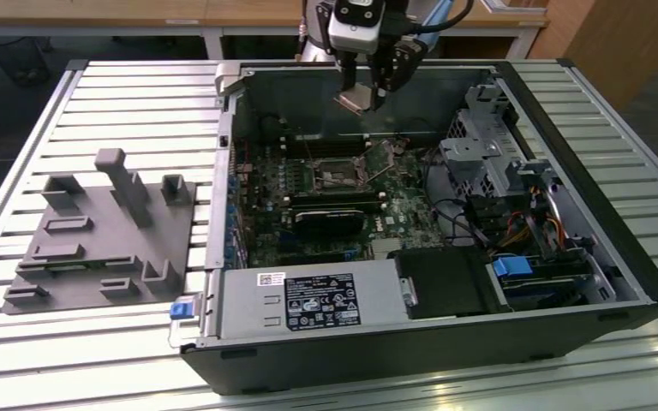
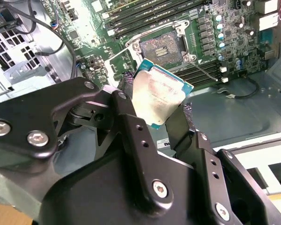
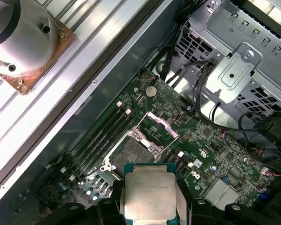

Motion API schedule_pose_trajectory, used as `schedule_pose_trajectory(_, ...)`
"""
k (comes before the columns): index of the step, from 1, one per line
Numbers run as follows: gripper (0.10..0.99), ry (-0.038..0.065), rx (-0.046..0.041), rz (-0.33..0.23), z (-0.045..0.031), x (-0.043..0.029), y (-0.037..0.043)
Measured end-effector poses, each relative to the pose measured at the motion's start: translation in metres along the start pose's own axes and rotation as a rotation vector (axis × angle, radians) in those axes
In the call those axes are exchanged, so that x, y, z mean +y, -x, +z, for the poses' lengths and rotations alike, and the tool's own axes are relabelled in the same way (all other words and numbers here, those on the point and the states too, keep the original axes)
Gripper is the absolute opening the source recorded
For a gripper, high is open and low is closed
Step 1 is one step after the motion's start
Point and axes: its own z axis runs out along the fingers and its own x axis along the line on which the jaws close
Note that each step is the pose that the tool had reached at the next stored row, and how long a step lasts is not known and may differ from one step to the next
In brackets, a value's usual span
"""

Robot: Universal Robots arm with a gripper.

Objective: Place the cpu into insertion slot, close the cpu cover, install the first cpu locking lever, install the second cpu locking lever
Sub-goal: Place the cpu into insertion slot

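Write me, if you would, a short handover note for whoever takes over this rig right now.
Pincer: shut on the cpu, gripped by its edges, tilted, in the air above the motherboard.
Insertion slot: bare, no chip in it.
Cpu cover: swung open beside the slot.
Done: cpu in hand over the board.
Left: seating the cpu, closing the cover, both lever steps.

exterior view: high, whole case (image 1: pixel 421 351) | both wrist views: near insertion slot (image 2: pixel 161 47) (image 3: pixel 131 152)

Bright light glares off the slatted table (image 1: pixel 478 390), while the case (image 1: pixel 444 347) interior sits darker.
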Motion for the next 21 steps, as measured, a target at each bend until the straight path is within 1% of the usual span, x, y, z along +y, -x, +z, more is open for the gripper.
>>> schedule_pose_trajectory(6,0.529,0.001,-0.0023,0.026,0.0,0.0,0.0)
schedule_pose_trajectory(9,0.529,0.001,-0.0045,0.05,0.0,0.0,0.0)
schedule_pose_trajectory(14,0.529,0.002,-0.0108,0.114,0.0003,0.0002,-0.0003)
schedule_pose_trajectory(21,0.529,0.004,-0.0206,0.22,0.001,0.0003,-0.0004)
